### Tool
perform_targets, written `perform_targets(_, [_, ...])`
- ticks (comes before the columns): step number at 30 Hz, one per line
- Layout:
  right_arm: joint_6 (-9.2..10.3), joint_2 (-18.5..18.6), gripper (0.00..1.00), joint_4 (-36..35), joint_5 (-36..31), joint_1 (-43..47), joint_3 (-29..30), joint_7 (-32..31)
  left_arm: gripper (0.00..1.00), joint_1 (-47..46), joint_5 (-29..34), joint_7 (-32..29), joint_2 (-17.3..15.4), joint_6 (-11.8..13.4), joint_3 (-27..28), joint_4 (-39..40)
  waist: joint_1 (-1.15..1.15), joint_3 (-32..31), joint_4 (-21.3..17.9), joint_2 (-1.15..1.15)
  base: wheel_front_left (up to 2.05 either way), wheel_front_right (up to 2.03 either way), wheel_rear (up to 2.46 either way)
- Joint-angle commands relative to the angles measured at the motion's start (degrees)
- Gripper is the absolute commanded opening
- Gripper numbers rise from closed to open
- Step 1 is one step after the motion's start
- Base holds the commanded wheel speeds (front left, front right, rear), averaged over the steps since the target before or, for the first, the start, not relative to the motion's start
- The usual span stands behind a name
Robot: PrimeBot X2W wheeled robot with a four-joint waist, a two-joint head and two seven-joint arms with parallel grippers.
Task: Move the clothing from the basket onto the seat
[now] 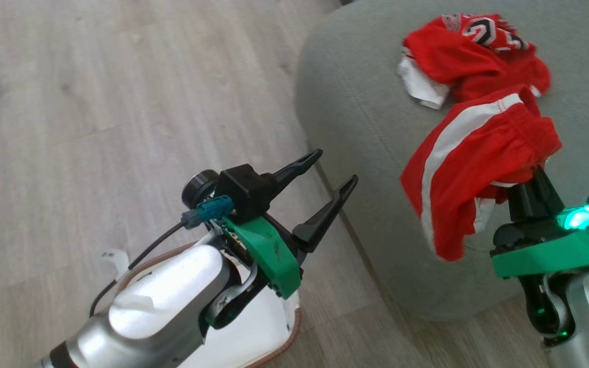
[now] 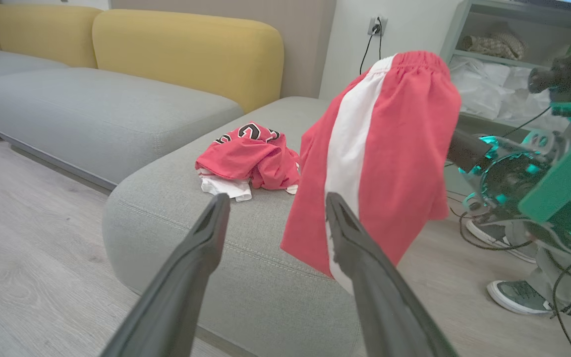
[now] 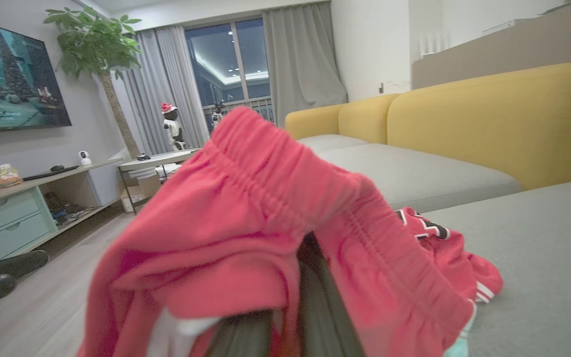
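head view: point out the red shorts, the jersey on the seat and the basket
red shorts (image 1: 499, 153), head view, on the red panel right of the white stripe
jersey (image 1: 471, 56), head view, on the middle of the crumpled red fabric
basket (image 1: 295, 329), head view, on the brown rim at its right edge

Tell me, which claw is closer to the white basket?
The left. The left gripper hangs open over the floor just past the basket; the right gripper is farther off at the seat, shut on red shorts.
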State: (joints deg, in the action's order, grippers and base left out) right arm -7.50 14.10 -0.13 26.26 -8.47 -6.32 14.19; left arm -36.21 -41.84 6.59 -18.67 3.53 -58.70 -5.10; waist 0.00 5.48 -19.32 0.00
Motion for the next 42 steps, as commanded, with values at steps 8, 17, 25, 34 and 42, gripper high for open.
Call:
perform_targets(8, [0.01,-0.9,0.0,-6.2,-0.3,1.6,1.7,-0.2,1.0,-4.2,1.0,0.1,-1.7,0.3,1.9,0.8,0.0,1.6,-7.4,0.0,0.0,0.0,0.0])
perform_targets(17, [0.01,-1.4,0.0,-9.0,-0.4,2.5,3.0,-0.5,1.0,-5.3,1.7,0.0,-2.0,0.4,1.6,0.9,0.0,3.1,-10.5,0.0,0.0,0.0,0.0])
perform_targets(25, [0.01,-0.9,0.0,-11.1,-1.2,0.7,4.7,-1.9,1.0,-5.9,2.1,-0.2,-2.0,0.5,1.2,1.2,0.0,4.2,-10.5,0.0,0.0,0.0,0.0])
perform_targets(34, [0.01,4.7,0.0,-12.0,-1.6,-8.3,11.3,-5.8,1.0,-7.3,2.1,-1.1,-2.2,0.2,1.0,1.8,0.0,7.6,-7.8,0.0,0.0,0.0,0.0])
perform_targets(42, [0.01,15.1,0.0,-4.1,-0.7,-19.2,15.8,-9.0,1.0,-9.5,2.7,-3.0,-3.4,-0.1,0.9,3.4,0.0,12.8,-5.3,0.0,0.0,0.0,0.0])
